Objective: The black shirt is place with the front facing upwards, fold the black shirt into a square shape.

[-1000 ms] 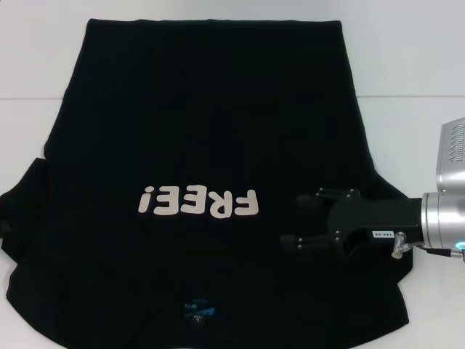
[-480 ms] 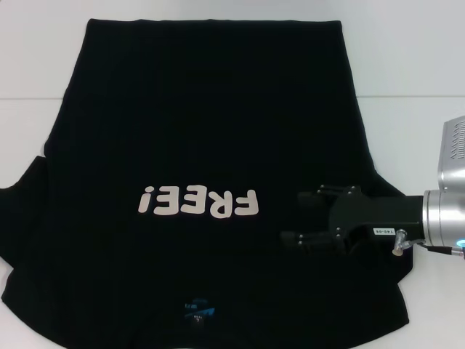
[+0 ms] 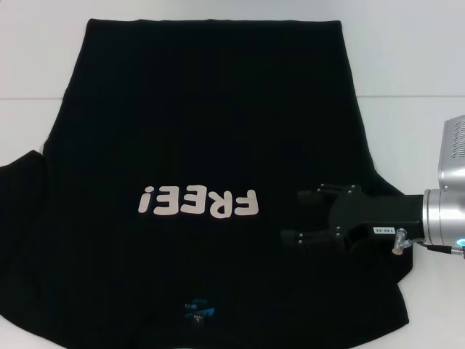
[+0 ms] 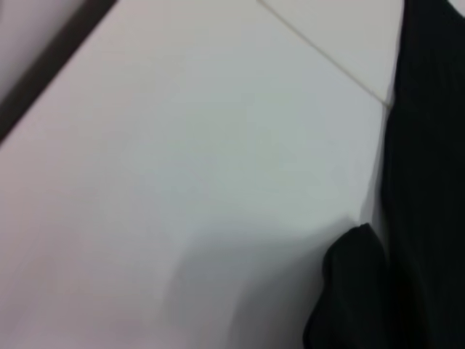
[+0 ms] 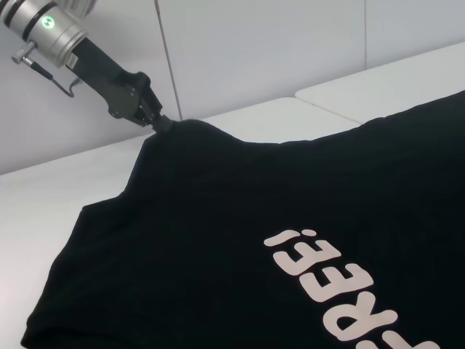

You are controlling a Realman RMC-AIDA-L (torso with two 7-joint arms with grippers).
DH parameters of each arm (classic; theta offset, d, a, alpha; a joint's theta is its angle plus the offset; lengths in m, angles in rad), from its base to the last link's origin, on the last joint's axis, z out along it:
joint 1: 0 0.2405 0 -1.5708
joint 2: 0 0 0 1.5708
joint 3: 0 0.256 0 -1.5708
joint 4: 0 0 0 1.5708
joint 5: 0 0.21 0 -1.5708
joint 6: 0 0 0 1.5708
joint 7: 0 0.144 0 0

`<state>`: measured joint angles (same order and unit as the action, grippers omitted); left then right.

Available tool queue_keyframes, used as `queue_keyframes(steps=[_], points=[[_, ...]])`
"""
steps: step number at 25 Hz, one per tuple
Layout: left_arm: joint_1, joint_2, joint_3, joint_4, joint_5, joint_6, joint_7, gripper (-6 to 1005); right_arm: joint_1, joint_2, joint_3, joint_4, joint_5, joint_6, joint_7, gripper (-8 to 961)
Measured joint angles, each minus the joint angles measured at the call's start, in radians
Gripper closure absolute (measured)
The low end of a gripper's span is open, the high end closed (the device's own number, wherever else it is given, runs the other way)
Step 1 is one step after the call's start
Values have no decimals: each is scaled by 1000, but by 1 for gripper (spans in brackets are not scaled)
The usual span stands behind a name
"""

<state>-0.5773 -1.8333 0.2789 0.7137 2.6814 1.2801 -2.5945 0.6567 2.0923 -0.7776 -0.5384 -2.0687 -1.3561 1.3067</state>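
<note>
A black shirt (image 3: 203,145) lies spread face-up on a white table (image 3: 407,65), its "FREE!" lettering (image 3: 199,202) reading toward the far edge and the blue neck label (image 3: 197,311) nearest the robot. The right gripper (image 3: 298,217) hovers low over the shirt's right side just beside the lettering, fingers parted and empty. Across the cloth, the left gripper (image 5: 156,120) (visible only from the right wrist camera) pinches the left sleeve edge, lifting it into a small peak. The fold appears not yet begun. Done well, the left sleeve should be drawn outward and laid flat while the right gripper steadies the body, avoiding bunching near the sleeve.
</note>
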Motion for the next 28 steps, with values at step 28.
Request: queue_keyframes(steps=[28], points=[[-15,13,-4,87,-107,132,13,984,0,3,2,6,0,16,2,33]])
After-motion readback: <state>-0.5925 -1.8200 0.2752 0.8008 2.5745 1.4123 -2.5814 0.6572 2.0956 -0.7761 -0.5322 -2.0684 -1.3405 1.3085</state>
